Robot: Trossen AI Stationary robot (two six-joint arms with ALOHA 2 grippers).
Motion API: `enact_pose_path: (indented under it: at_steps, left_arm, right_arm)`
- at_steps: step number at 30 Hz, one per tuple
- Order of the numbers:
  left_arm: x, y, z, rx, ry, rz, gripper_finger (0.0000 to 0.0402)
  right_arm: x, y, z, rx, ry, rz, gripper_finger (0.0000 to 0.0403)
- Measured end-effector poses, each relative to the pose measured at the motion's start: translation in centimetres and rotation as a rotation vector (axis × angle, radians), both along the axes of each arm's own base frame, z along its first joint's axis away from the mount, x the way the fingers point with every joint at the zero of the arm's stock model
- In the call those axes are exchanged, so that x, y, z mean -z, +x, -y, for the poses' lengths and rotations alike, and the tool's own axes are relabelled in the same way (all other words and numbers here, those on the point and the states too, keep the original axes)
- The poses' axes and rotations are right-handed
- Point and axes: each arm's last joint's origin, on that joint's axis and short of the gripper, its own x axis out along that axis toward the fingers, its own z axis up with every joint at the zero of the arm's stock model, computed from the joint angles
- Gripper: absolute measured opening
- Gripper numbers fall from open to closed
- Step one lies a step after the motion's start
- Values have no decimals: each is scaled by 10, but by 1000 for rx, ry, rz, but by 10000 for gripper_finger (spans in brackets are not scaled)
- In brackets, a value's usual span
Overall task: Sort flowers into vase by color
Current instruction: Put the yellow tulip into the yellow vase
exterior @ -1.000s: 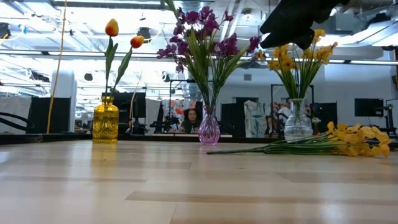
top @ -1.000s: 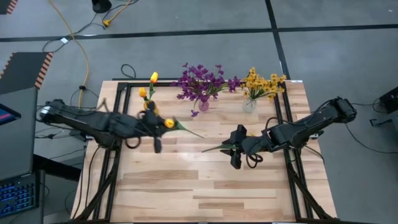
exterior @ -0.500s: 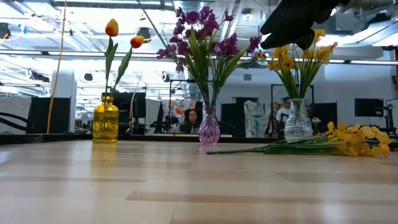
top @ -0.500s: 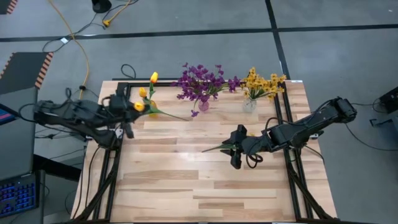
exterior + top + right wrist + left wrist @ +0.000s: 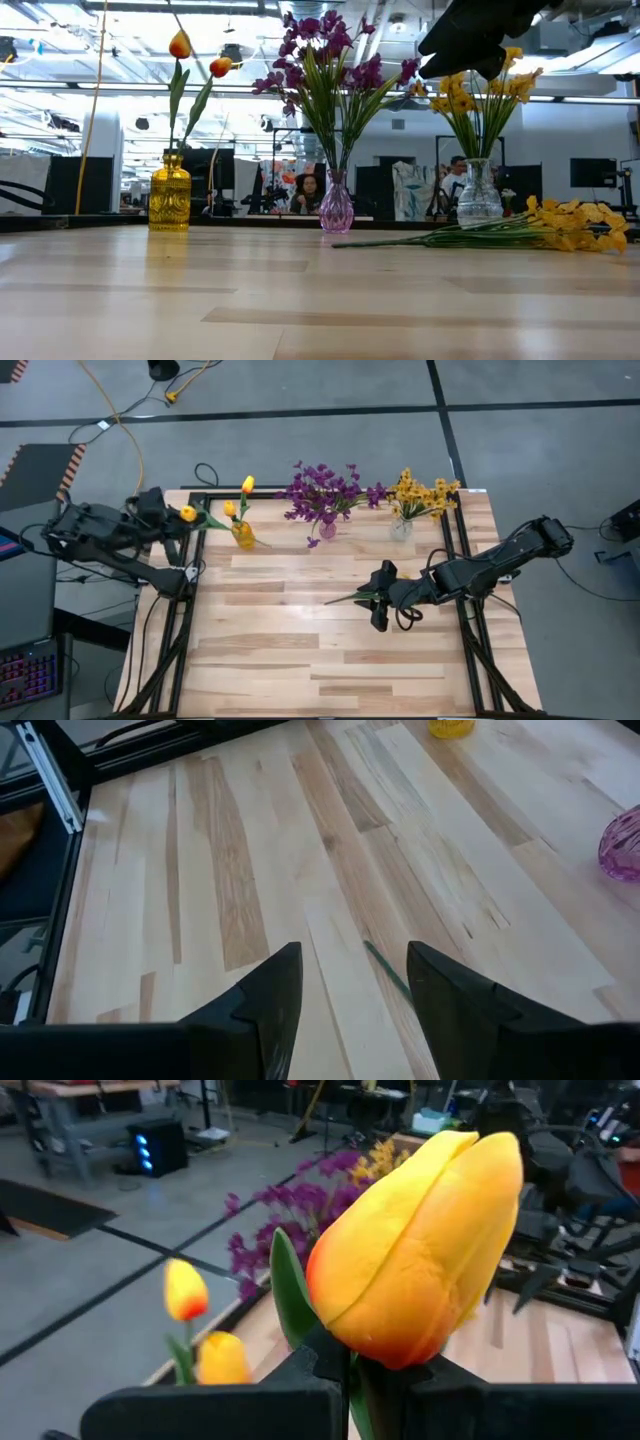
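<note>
My left gripper (image 5: 176,518) hangs just inside the table's left edge near the far corner, shut on an orange-yellow tulip (image 5: 187,513), whose bud (image 5: 420,1250) fills the left wrist view. A yellow vase (image 5: 243,536) holds two tulips (image 5: 247,484). The purple vase (image 5: 327,528) holds purple flowers (image 5: 325,490), and the clear vase (image 5: 401,528) holds yellow flowers (image 5: 425,492). A yellow sprig (image 5: 560,225) lies flat on the table. My right gripper (image 5: 350,990) stands open above the sprig's stem end (image 5: 385,970), one finger on either side, touching nothing. My left gripper pinches the tulip's stem just below the bud (image 5: 353,1380) between its two fingers. The bud stands up past the fingertips. The fingers come in nearly level from the table's left side. The tulip is lifted clear, its green stem (image 5: 215,524) trailing toward the yellow vase.
A black frame (image 5: 200,500) runs round the table's far and side edges. The near half of the wooden tabletop (image 5: 320,670) is bare. People show in the room beyond the table in the low view.
My left gripper has carried the tulip from over the table's left middle toward the left and far edges and upward, ending just inside the left edge. The tulip has stayed in its shut fingers, clear of the table.
</note>
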Motion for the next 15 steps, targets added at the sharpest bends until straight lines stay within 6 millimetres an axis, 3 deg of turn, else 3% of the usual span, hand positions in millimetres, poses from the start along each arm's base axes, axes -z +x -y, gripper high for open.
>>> enact_pose_path:
  at_steps: [7, 15]
  left_arm:
    - [-23, -18, -6, -38, 23, -38, 2]
    - [-28, -27, -9, -84, 0, -168, 2]
  right_arm:
    - [0, 0, 0, 0, 0, 0, 207]
    - [0, 0, 0, 0, 0, 0, 207]
